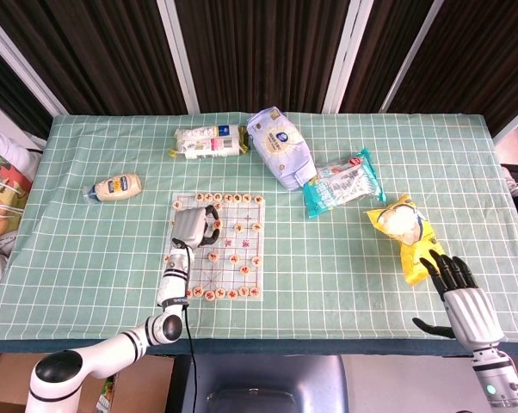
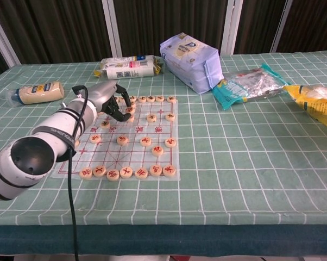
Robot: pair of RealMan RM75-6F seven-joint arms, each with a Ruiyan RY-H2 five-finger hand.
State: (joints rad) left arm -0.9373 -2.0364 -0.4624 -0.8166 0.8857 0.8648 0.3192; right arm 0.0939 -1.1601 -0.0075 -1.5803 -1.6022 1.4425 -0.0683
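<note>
Left hand (image 2: 110,98) reaches forward with fingers curled down; right hand (image 1: 462,297) rests with fingers spread.

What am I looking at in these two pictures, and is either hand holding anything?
A two-armed robot with finger hands works at a table under a green checked cloth. One picture looks down from its head, the other forward from its chest. The left hand hangs over the far left of a Chinese chess board, fingers curled down among the pieces; whether it pinches one I cannot tell. The right hand is at the table's near right edge, fingers apart, holding nothing, just short of a yellow bag. Also lying there: a mayonnaise bottle, a white packet, a blue-white bag and a teal packet.
</note>
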